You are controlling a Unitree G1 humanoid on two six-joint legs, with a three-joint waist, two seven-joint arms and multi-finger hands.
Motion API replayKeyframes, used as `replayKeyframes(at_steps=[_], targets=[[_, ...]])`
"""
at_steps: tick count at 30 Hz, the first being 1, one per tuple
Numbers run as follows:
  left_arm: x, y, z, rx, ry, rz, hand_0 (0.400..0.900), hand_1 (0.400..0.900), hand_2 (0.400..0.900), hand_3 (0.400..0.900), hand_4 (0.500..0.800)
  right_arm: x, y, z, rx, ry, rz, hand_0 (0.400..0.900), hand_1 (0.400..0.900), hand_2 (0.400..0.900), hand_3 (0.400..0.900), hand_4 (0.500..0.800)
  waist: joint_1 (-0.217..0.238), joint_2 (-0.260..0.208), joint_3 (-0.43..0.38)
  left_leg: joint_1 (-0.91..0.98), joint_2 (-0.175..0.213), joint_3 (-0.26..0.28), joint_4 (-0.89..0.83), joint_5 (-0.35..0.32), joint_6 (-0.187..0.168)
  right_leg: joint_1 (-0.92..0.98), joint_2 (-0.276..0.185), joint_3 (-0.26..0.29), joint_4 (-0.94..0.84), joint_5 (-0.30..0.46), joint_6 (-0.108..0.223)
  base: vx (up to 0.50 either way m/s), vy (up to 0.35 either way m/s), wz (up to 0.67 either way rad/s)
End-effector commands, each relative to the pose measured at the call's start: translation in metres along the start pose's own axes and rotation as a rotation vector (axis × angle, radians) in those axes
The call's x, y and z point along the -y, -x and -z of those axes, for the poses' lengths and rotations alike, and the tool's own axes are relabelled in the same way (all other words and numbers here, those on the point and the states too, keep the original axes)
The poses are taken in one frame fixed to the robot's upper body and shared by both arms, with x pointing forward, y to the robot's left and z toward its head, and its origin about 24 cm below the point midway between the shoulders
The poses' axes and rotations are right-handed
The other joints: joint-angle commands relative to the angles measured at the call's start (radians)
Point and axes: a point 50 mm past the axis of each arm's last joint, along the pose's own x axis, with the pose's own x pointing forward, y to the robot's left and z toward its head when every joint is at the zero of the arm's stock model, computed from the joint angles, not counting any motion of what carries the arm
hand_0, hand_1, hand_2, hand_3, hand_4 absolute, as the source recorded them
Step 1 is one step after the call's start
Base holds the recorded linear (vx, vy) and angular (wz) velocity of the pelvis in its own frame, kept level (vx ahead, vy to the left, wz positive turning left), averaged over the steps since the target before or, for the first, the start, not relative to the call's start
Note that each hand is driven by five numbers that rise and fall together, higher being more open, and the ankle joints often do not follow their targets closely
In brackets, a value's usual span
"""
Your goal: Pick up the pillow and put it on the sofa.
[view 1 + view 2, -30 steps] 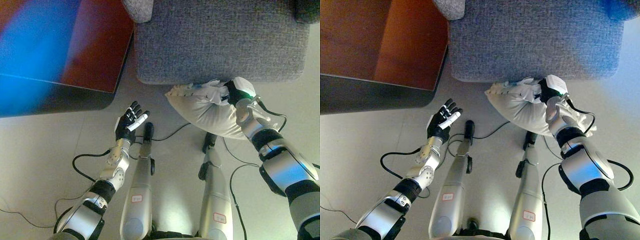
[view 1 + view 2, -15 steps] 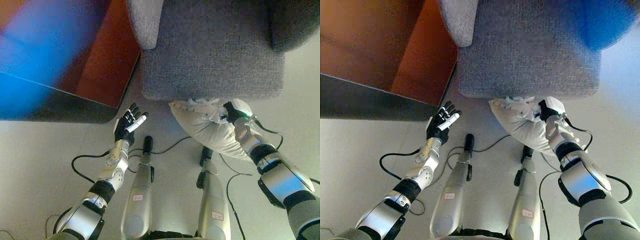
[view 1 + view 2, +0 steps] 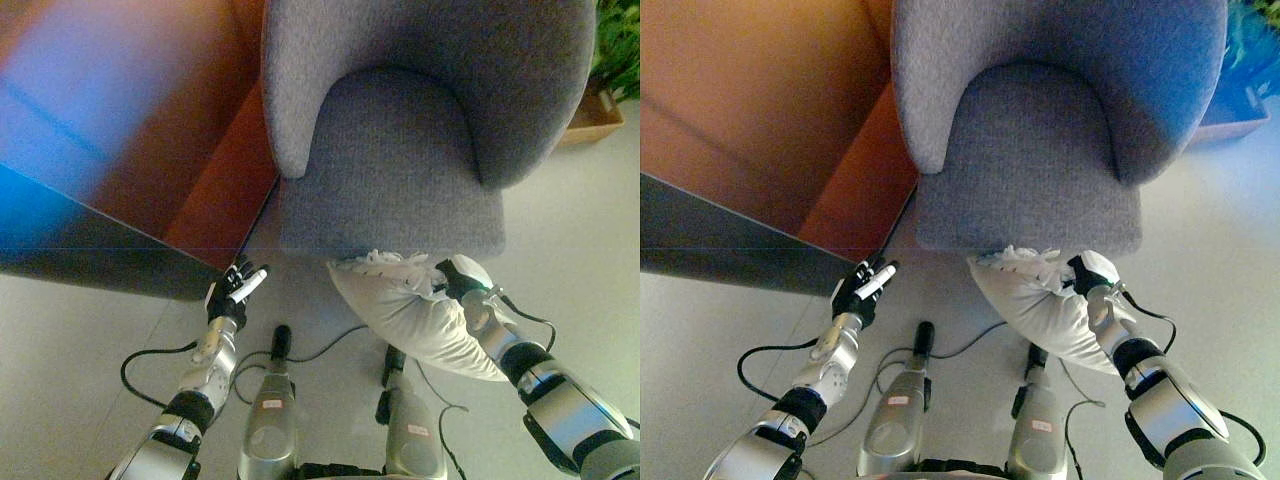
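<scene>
One pillow (image 3: pixel 405 310) in R hand (image 3: pixel 458 281), below sofa (image 3: pixel 400 150)

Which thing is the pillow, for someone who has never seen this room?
Find the big grey sofa in the middle. Just below its front edge, the pillow hangs above the pale floor, gripped by the robot's right hand. It is the only white, crumpled, soft thing there.

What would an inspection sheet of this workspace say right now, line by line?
Surface: pale smooth floor.
Job's things: white crumpled pillow held off the floor just before the grey fabric sofa, not yet on its seat.
Clutter: nothing seen.
Hands: right hand curled on the pillow's upper edge; left hand open, empty, to the left.
Cables: nothing seen apart from the robot's own.
Surroundings: reddish-brown wooden cabinet left; green plant in a wooden planter upper right.
</scene>
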Motion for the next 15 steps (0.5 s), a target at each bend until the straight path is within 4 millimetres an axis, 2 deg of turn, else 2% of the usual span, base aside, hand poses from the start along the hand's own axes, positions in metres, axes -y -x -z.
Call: replayKeyframes(at_steps=[1, 9, 15], targets=[[-0.014, 0.006, 0.007, -0.015, -0.097, 0.012, 0.900, 0.900, 0.900, 0.900, 0.800, 0.053, -0.001, -0.010, 0.088, 0.028, 0.154, 0.400, 0.400, 0.400, 0.400, 0.500, -0.006, -0.032, -0.169, -0.003, 0.013, 0.008, 0.048, -0.034, 0.028, 0.017, -0.072, -0.005, 0.068, -0.053, 0.047, 0.18, 0.018, 0.02], [-0.044, 0.031, 0.035, -0.123, -0.124, -0.052, 0.900, 0.900, 0.900, 0.900, 0.800, 0.054, 0.012, -0.002, 0.112, 0.104, 0.091, 0.400, 0.400, 0.400, 0.400, 0.500, -0.005, -0.042, -0.283, 0.105, 0.034, 0.024, -0.003, -0.033, 0.021, 0.116, -0.071, -0.022, 0.039, -0.062, 0.053, 0.20, 0.022, 0.01], [-0.061, 0.047, 0.053, -0.201, -0.130, -0.088, 0.900, 0.900, 0.900, 0.900, 0.800, 0.074, 0.016, 0.000, 0.104, 0.169, 0.094, 0.400, 0.400, 0.400, 0.400, 0.500, -0.003, -0.047, -0.361, 0.157, 0.039, 0.030, -0.021, -0.037, 0.019, 0.162, -0.067, -0.025, 0.029, -0.069, 0.051, 0.17, 0.021, -0.01]])
